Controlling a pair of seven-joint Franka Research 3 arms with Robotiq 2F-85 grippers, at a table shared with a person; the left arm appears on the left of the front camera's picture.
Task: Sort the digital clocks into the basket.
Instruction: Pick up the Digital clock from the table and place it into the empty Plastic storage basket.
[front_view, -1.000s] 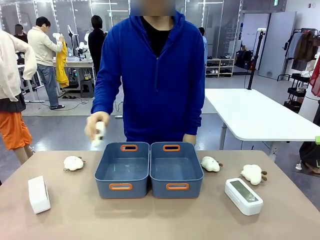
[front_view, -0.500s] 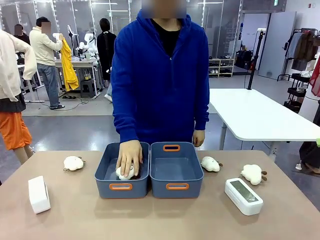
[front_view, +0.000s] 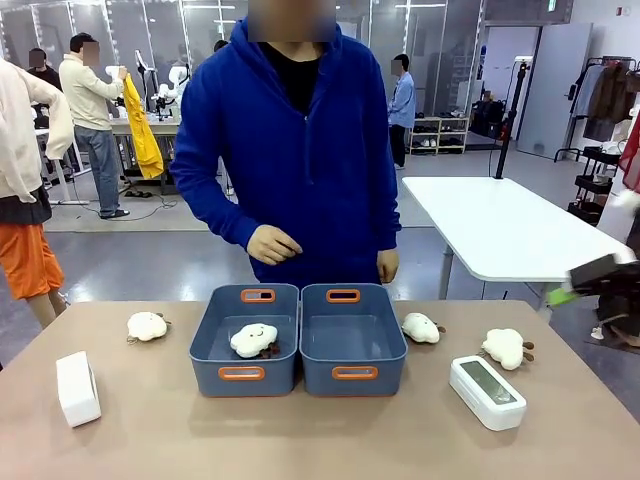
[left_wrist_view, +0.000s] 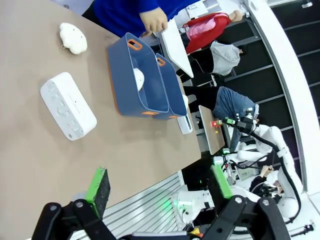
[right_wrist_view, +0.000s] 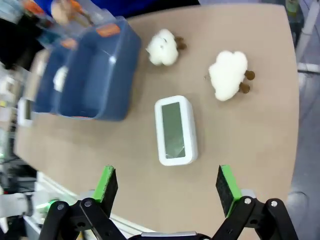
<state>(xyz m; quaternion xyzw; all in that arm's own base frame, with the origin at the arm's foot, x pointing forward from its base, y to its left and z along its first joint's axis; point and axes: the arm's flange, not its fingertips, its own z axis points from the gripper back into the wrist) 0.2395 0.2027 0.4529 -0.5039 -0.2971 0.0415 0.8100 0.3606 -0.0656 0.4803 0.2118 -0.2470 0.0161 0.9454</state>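
Observation:
Two white digital clocks lie on the table. One clock (front_view: 77, 388) rests on its edge at the front left, also the clock (left_wrist_view: 67, 112) in the left wrist view. The other clock (front_view: 487, 392) lies screen up at the front right, with my right gripper (right_wrist_view: 166, 185) open in the air off to the right of this clock (right_wrist_view: 175, 130). The right gripper (front_view: 580, 284) shows blurred at the front view's right edge. My left gripper (left_wrist_view: 160, 183) is open, high above the table's left end. Twin blue-grey baskets stand side by side mid-table: the left basket (front_view: 205, 340) holds a plush toy (front_view: 254, 340), the right basket (front_view: 395, 340) holds nothing.
Three cream plush toys lie on the table: one plush (front_view: 147, 326) left of the baskets, another plush (front_view: 421, 328) just right of them, a third plush (front_view: 506, 348) beyond the right clock. The person stands behind the baskets, one hand (front_view: 272, 243) raised at waist height.
The person has laid a plush toy in the left basket and drawn the hand back up. My right gripper has come into the front view at the right edge.

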